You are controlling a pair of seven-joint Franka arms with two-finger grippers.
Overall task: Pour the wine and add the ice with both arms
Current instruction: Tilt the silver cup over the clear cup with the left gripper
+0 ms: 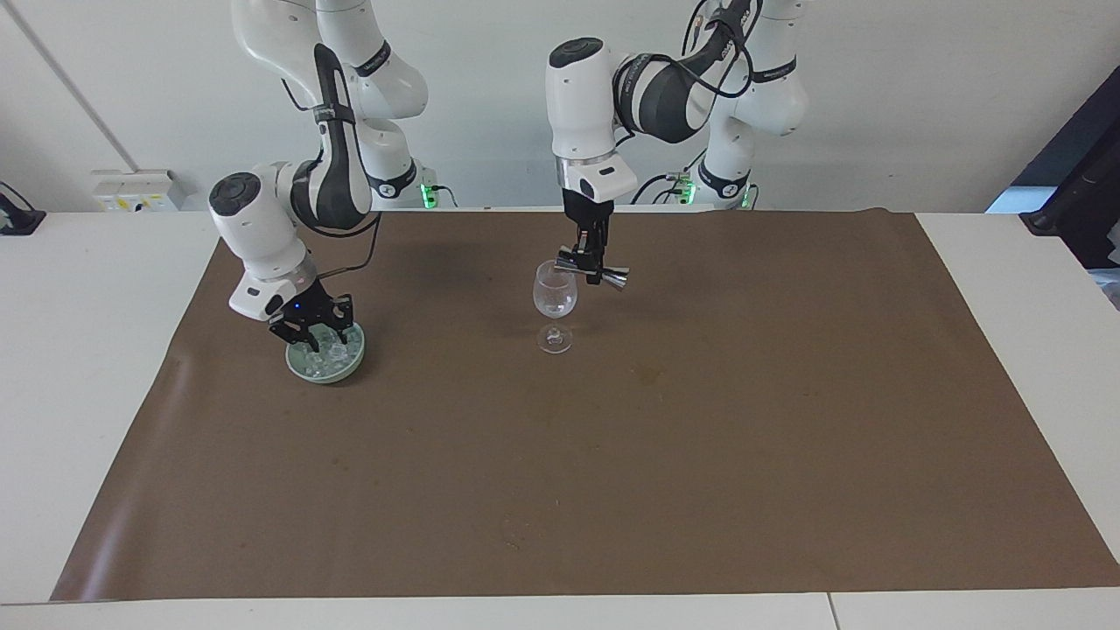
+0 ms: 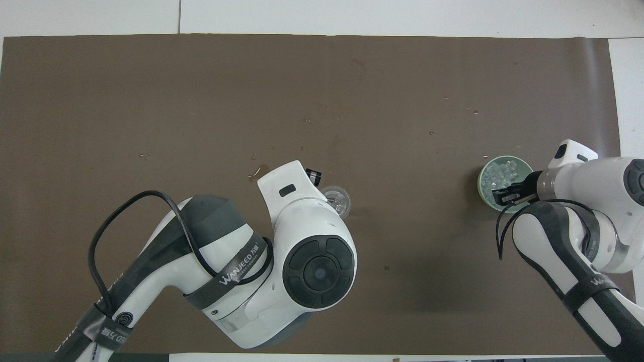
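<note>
A clear wine glass (image 1: 555,298) stands upright on the brown mat; in the overhead view its rim (image 2: 342,197) shows partly under the left arm. My left gripper (image 1: 594,260) is shut on a silver double-ended jigger (image 1: 604,276), held on its side with one mouth at the glass's rim. A pale green dish (image 1: 327,359) holds several clear ice chunks (image 2: 501,172) toward the right arm's end of the table. My right gripper (image 1: 313,331) hangs just over the ice in the dish, also seen from overhead (image 2: 509,193).
The brown mat (image 1: 612,455) covers most of the white table. Small wet spots lie on the mat (image 2: 256,171) beside the glass. A white socket box (image 1: 138,189) sits at the table's edge near the right arm's base.
</note>
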